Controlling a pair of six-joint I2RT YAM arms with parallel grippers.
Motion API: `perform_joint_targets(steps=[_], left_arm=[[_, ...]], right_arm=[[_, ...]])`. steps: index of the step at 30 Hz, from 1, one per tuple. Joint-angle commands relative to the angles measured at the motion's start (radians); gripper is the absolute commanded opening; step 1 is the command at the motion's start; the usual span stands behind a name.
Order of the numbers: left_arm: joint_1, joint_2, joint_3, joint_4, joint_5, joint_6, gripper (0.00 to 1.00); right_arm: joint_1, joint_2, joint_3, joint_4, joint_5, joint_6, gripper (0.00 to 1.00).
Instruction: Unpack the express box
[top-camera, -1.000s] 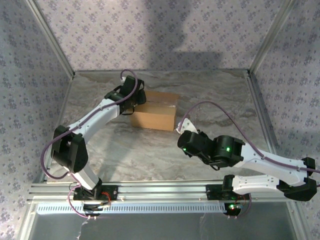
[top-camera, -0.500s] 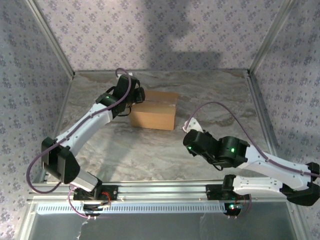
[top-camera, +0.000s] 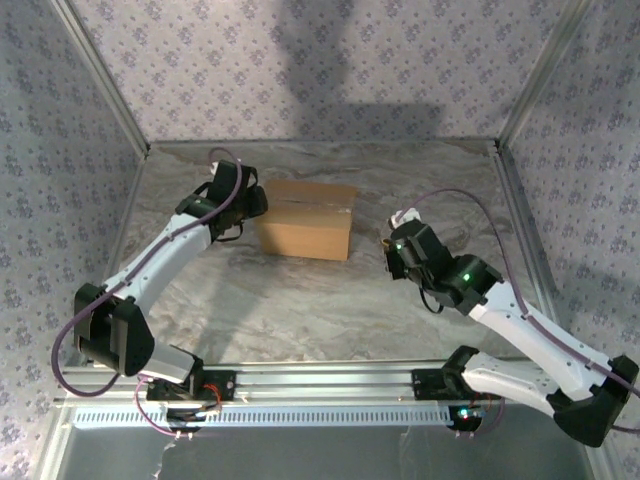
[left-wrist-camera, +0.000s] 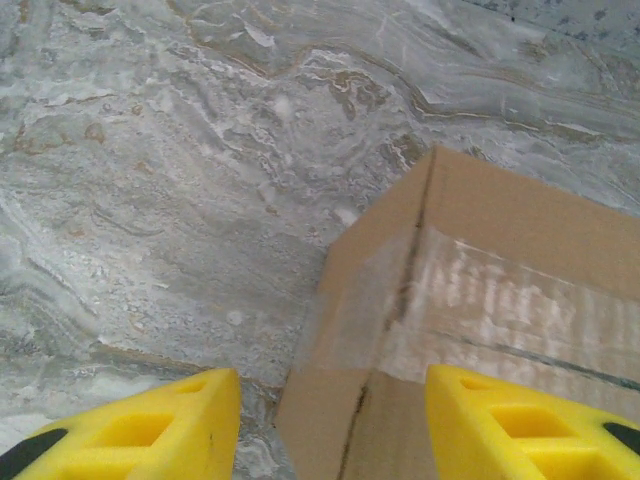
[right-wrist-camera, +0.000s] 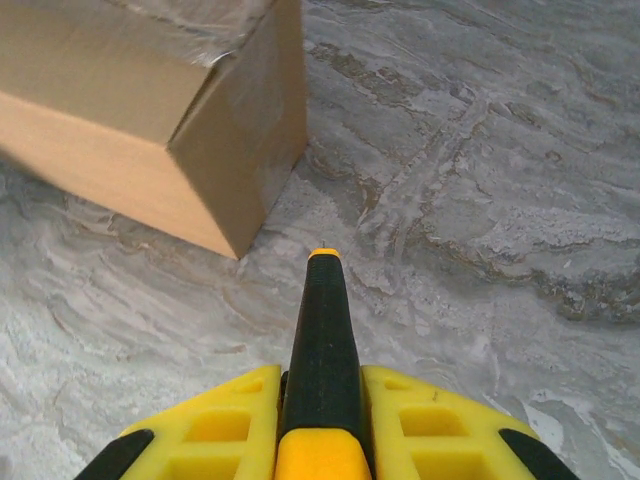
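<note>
Sitting closed, brown express box (top-camera: 306, 225), tape-sealed

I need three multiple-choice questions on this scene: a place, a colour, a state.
1. Where by the express box is the left gripper? A) behind B) left end C) right end
2. What colour are the grippers' fingers? A) red B) yellow C) white
3. The right gripper is: A) wide open B) shut on the box C) shut on a slim black tool
Answers: 1 B, the box's corner shows between its fingers; 2 B, yellow in both wrist views; 3 C, the tool sticks out between its fingers.
</note>
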Motion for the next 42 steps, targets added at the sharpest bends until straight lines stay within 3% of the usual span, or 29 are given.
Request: perform_joint_targets(steps=[1, 8, 16, 23, 32, 42], left_arm=[[0.037, 0.009, 0.007, 0.007, 0.045, -0.009, 0.53], [0.105, 0.053, 0.002, 0.043, 0.083, -0.02, 0.51], [0.129, 0.114, 0.039, 0.089, 0.121, -0.012, 0.51], [0.129, 0.174, 0.094, 0.12, 0.178, -0.017, 0.61], [0.121, 0.225, 0.124, 0.146, 0.222, -0.026, 0.62], [0.054, 0.256, 0.153, 0.114, 0.222, 0.035, 0.62]], right_arm=[[-0.074, -0.002, -0.013, 0.095, -0.109, -0.016, 0.0], [-0.221, 0.04, -0.035, 0.218, -0.241, -0.007, 0.0], [-0.252, 0.182, 0.023, 0.273, -0.258, -0.043, 0.0], [-0.225, 0.287, 0.083, 0.296, -0.236, -0.092, 0.0], [-0.134, 0.399, 0.165, 0.284, -0.175, -0.144, 0.0], [0.006, 0.447, 0.209, 0.235, -0.055, -0.16, 0.0]])
